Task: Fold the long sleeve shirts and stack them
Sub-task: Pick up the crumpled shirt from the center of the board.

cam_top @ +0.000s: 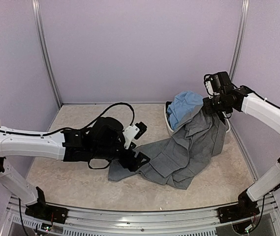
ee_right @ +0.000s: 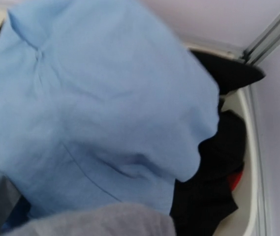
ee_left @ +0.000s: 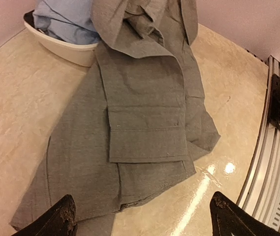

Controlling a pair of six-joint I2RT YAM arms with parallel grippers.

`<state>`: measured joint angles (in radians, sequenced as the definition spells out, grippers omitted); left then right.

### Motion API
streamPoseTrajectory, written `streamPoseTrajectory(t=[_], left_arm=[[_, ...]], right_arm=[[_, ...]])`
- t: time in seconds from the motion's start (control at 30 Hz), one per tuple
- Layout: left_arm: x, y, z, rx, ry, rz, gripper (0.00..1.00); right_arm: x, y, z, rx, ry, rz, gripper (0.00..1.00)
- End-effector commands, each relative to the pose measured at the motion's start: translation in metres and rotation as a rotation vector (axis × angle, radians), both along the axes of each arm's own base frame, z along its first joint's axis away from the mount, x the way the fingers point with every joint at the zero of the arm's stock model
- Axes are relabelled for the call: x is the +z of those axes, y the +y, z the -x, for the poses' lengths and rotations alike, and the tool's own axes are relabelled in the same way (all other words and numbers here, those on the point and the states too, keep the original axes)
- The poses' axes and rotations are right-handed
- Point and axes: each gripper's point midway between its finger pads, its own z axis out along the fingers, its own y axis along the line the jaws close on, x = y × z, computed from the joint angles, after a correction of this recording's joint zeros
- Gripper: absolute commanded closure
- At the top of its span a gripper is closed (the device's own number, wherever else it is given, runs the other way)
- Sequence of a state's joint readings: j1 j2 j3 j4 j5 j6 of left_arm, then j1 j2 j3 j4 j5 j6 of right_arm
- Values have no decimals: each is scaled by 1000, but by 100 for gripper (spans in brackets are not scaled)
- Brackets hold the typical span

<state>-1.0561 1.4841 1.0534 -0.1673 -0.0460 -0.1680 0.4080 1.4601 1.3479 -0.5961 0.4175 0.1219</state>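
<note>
Nothing is folded yet: the slate grey shirt (cam_top: 179,152) is trailing out of the white basin (cam_top: 169,125), the light blue shirt (cam_top: 185,105) is sitting inside it, the left gripper (ee_left: 142,216) is gaping at the grey hem, and whether the right gripper (cam_top: 213,105) is clamping anything I cannot tell.

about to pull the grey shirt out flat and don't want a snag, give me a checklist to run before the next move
1. Left gripper open and placed: not ok, jaws wide apart, but still hovering above the grey shirt.
2. Grey shirt clear of the basin: not ok, its upper part drapes over the rim.
3. Grey shirt lying flat: not ok, bunched and folded over itself.
4. Right gripper grip: cannot tell, its fingers do not show.
5. Light blue shirt free to lift: not ok, it sits in the basin with grey cloth over its lower edge.
</note>
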Motion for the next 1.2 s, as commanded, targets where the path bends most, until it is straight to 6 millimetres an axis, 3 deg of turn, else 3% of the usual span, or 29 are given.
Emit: streamPoseTrajectory(t=[0.0, 0.27, 0.4, 0.63, 0.93, 1.17], left_arm=[[-24, -27, 20, -84, -112, -35, 12], [-101, -62, 52, -185, -214, -280, 32], [-107, -77, 63, -212, -295, -293, 36], [-137, -97, 65, -250, -337, -354, 44], [-161, -97, 61, -255, -364, -423, 50], [-155, -97, 48, -179, -430, -408, 55]], right_arm=[[3, 2, -9, 45, 4, -40, 100], [-1, -1, -21, 66, 15, -54, 100], [-1, 0, -25, 80, 18, -56, 100], [1, -1, -26, 88, 16, -51, 100], [4, -1, -24, 99, 12, -47, 100], [1, 1, -22, 113, 19, -58, 100]])
